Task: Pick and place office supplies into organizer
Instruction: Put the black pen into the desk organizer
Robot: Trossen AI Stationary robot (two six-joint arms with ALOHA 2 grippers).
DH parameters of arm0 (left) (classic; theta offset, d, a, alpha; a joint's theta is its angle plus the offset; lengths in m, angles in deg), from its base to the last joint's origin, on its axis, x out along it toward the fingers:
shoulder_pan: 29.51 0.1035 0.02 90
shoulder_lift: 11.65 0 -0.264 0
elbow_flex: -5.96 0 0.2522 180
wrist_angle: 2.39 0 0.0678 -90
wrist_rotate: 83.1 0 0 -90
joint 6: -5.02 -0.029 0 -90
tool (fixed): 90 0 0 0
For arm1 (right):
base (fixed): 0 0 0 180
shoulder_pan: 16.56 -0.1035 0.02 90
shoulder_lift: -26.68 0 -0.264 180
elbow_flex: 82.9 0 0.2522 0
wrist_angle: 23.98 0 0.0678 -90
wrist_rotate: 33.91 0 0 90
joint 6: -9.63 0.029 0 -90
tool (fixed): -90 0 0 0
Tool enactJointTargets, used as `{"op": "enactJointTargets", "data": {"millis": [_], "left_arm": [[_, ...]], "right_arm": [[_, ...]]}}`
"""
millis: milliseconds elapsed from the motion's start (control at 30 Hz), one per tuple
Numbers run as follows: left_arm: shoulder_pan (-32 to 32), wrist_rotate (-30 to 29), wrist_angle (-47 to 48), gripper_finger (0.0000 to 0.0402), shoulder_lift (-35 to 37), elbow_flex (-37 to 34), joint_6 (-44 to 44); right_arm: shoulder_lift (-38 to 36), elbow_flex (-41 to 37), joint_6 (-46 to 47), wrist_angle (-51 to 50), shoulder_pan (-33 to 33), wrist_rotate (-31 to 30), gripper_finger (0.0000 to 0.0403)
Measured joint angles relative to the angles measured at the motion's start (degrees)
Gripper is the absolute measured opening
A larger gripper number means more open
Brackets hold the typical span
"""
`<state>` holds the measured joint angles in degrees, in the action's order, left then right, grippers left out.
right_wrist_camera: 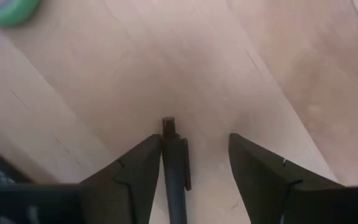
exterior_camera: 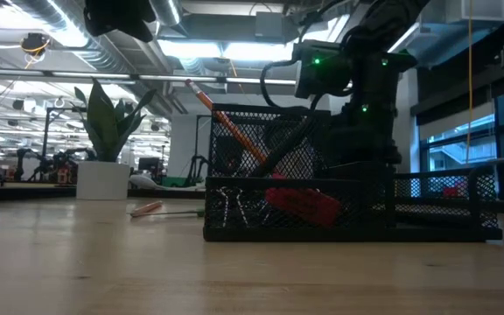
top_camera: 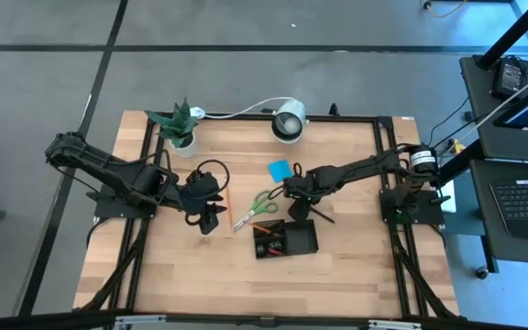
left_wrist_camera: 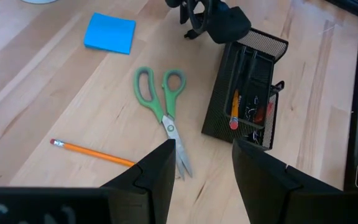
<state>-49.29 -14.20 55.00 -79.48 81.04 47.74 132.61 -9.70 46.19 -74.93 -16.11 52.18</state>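
My left gripper (left_wrist_camera: 202, 158) (top_camera: 211, 218) hovers open over the table, just left of the loose orange pencil (left_wrist_camera: 92, 151) and the tips of the green-handled scissors (left_wrist_camera: 163, 102). The blue sticky-note pad (left_wrist_camera: 109, 33) lies flat beyond them. The black mesh organizer (left_wrist_camera: 244, 93) (top_camera: 285, 238) holds an orange pencil, black pens, clips and a red piece. My right gripper (right_wrist_camera: 194, 146) (top_camera: 291, 191) is open and low, between the scissors and the organizer's far side, with a black pen (right_wrist_camera: 174, 162) between its fingers. My right gripper has the black pen lying lengthwise between its open fingers, with the pen's end (right_wrist_camera: 168, 122) reaching just past the fingertips. The pen runs close along the inner face of one finger (right_wrist_camera: 143, 163), and the other finger stands clear of it. Whether that finger touches the pen I cannot tell.
A potted plant (top_camera: 177, 124) and a white round lamp (top_camera: 289, 122) with its cord stand at the table's far edge. In the low view the organizer (exterior_camera: 348, 192) blocks the lower part of the right arm. Bare wood lies along the near side of the table.
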Motion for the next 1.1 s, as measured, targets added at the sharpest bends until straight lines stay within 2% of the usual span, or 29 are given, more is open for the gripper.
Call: {"op": "enactJointTargets", "data": {"millis": [667,1100], "left_arm": [[0.0,0.1,0.0,0.0152,0.0,0.0,0.0],[0.0,-0.2,0.0,0.0152,0.0,0.0,0.0]], "right_arm": [[0.1,-0.1,-4.1,-0.9,0.0,0.8,0.0056],[-0.8,-0.3,-4.1,-0.9,0.0,-0.2,0.0047]]}}
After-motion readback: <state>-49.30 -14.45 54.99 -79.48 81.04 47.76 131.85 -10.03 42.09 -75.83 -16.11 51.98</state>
